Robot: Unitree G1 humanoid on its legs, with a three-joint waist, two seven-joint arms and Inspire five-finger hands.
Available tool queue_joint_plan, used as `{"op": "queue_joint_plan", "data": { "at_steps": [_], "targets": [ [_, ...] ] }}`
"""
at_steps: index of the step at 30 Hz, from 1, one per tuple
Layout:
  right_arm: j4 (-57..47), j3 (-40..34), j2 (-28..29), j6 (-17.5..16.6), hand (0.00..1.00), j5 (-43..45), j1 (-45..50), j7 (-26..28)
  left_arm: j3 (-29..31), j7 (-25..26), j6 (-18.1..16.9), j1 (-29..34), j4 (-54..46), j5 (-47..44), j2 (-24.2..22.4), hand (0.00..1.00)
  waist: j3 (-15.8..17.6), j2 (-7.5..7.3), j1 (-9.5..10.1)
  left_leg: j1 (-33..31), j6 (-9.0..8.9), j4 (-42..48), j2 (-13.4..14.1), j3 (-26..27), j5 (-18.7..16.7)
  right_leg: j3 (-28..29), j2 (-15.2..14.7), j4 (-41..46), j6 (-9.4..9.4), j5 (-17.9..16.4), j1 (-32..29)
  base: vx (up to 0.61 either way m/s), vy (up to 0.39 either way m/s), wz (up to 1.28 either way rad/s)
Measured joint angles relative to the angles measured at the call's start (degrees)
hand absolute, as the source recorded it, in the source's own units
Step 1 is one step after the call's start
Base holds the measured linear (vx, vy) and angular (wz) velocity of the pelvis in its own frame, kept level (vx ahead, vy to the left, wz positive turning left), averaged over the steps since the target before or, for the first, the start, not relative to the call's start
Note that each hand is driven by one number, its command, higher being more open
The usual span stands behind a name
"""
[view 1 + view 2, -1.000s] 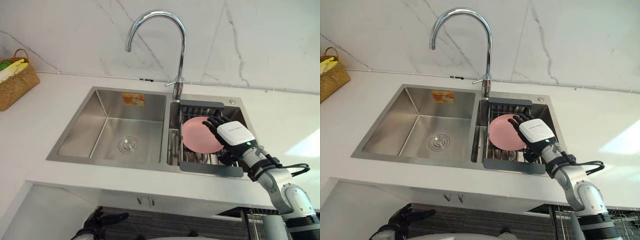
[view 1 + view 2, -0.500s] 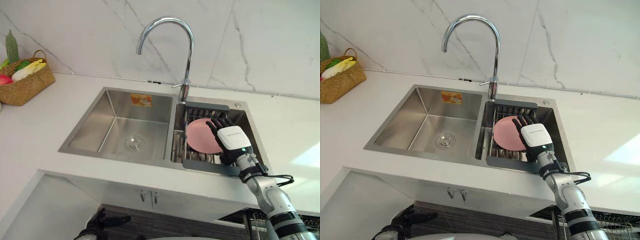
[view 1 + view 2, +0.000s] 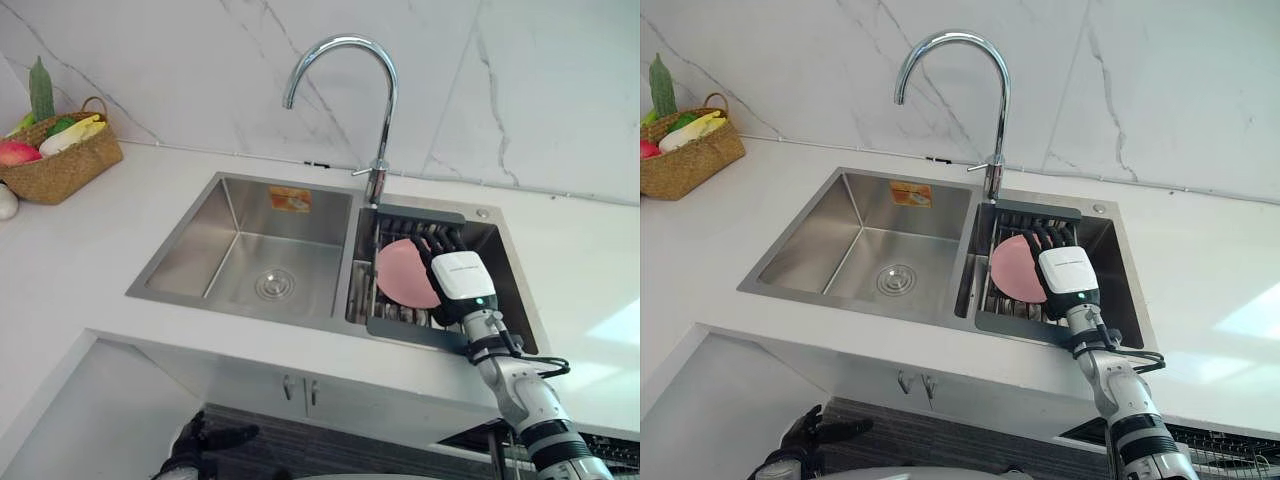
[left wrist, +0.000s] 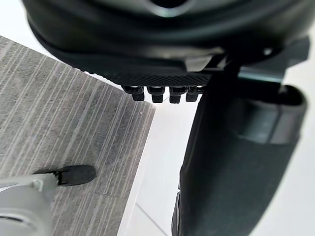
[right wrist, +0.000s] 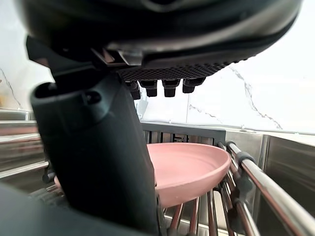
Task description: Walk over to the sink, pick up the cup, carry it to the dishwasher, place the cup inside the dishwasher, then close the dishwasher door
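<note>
The white worktop [image 3: 80,260] carries a steel double sink [image 3: 195,245] set near its front edge, with a tall curved faucet [image 3: 377,183] at the sink's rear rim, between the two basins. A dark-framed draining rack [image 3: 410,333] sits in the right basin, and a woven basket [image 3: 62,168] of produce stands at the worktop's far left corner by the wall. The thing to be fetched looks more like a shallow pink dish [image 3: 400,272] than a cup. It rests on the rack's bars, not yet lifted. The right hand [image 3: 462,280] reaches over the rack just beside the dish, on the side nearer the worktop's right end. Its fingers are stretched out and relaxed, grasping nothing. In the right wrist view its thumb [image 5: 98,157] stands in front of the dish's rim, and whether it touches cannot be told. The left hand [image 3: 210,440] hangs low below the worktop's front edge, fingers loose and empty. The step in hand seems to be the pick-up at the sink — the approach looks done, the grasp not yet made. The next move likely calls for bringing thumb and fingers to opposite faces of the rim, then closing firmly before lifting — a thin, smooth edge could slip against the bars.
</note>
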Motion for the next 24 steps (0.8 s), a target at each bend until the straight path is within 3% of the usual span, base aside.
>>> {"op": "queue_joint_plan", "data": {
  "at_steps": [12, 24],
  "targets": [
    [0.84, -0.24, 3.06, -0.02, 1.0, 2.53, -0.5, -9.69, 0.43, 4.39, -2.08, -0.05, -0.03, 0.37, -1.69, 1.0, 1.42, -0.07, -0.03, 0.11, -0.24, -0.01, 0.12, -0.04, -0.03, 0.15, 0.41, -1.0, -0.28, 0.66, 0.54, 0.0, 0.0, 0.0],
    [2.13, -0.48, 4.02, 1.96, 1.0, 6.89, -2.7, -8.92, 0.45, 4.4, -1.87, -0.17, -0.03, 0.37, -1.92, 1.0, 1.88, -0.04, 0.44, 0.79, -0.12, -0.01, -0.12, -0.82, 0.05, -0.81, 0.19, -1.11, -0.17, 0.7, 1.62, 0.02, 0.003, 0.03]
  ]
}}
